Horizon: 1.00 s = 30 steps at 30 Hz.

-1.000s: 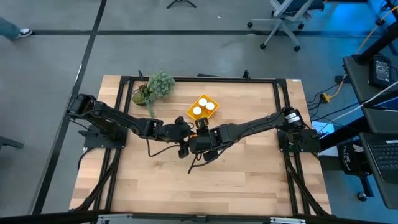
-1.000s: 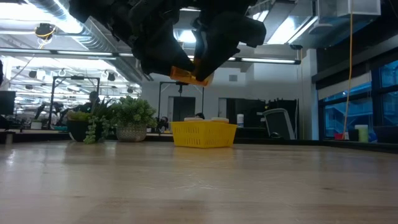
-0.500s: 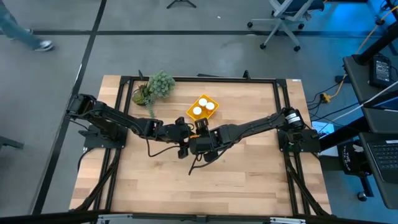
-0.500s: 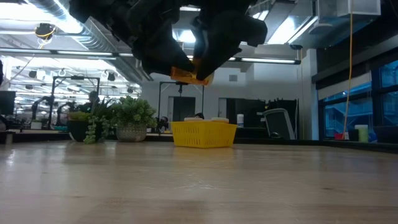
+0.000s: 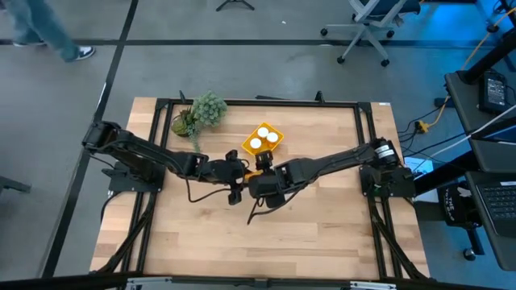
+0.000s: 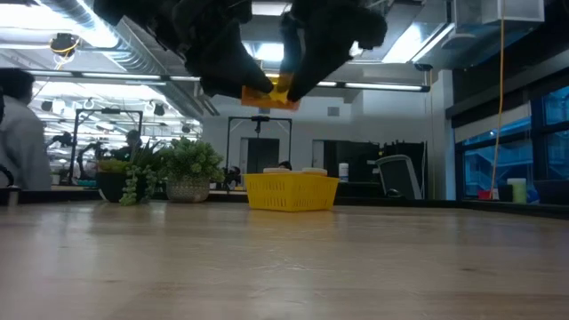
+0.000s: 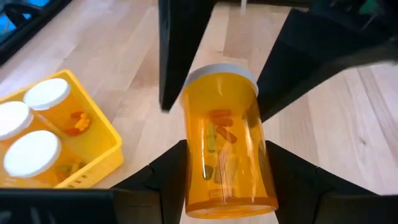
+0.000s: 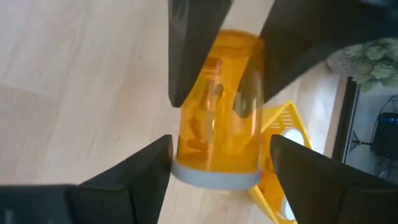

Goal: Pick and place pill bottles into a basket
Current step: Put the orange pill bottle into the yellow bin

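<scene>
Bright, even overhead lighting on my feeds.
Ceiling strips [image 6: 418, 40] glare in my low view; the pill bottle [image 8: 219, 102] looks motion-blurred.

R claw [image 8: 214, 163] opened off bottle [image 7: 227, 140]; L claw [image 7: 214, 177] lifted it.

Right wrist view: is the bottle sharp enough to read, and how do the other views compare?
Right wrist view: bottle smeared by blur. Left wrist view: bottle crisp, pills visible. Low view: arms silhouetted against bright ceiling lights. High view: evenly lit, basket clear.
</scene>
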Available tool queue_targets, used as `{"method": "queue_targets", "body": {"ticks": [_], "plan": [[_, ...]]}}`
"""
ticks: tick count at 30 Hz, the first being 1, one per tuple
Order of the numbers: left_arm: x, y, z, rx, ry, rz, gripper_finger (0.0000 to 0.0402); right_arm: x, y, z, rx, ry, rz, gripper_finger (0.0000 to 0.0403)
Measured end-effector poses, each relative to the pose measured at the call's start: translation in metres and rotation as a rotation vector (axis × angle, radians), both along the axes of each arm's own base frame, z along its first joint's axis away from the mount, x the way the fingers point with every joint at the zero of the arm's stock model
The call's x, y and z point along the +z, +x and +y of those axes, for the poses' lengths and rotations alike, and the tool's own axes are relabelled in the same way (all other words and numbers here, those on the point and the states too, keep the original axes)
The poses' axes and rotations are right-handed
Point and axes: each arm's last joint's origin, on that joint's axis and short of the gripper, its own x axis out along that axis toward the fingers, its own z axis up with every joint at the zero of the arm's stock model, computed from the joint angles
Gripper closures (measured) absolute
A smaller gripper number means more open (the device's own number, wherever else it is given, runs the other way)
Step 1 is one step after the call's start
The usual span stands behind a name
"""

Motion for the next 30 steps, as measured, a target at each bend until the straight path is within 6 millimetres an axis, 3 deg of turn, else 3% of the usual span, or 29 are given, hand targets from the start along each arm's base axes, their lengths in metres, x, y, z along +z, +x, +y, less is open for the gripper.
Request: {"method": "queue_targets", "body": {"ticks": [6,12,17,24,30], "plan": [[0.001,-0.003,0.005,0.013,0.039,0.027,0.0222,0.015,-0.008,0.001,-0.030,0.032,-0.044,0.0132],[-0.003,-0.006,0.007,0.021,0.097,0.040,0.0222,0.014,-0.012,0.002,-0.068,0.048,-0.020,0.0132],[-0.008,-0.020,0.009,0.029,0.090,0.016,0.0222,0.010,-0.019,0.000,-0.124,0.060,0.008,0.0132],[-0.006,-0.047,0.012,0.042,0.057,-0.113,0.0222,0.003,-0.029,-0.002,-0.136,0.097,-0.098,0.0132],[-0.006,-0.064,0.014,0.014,0.076,-0.225,0.0222,-0.007,-0.044,-0.006,-0.103,0.168,-0.332,0.0132]]}}
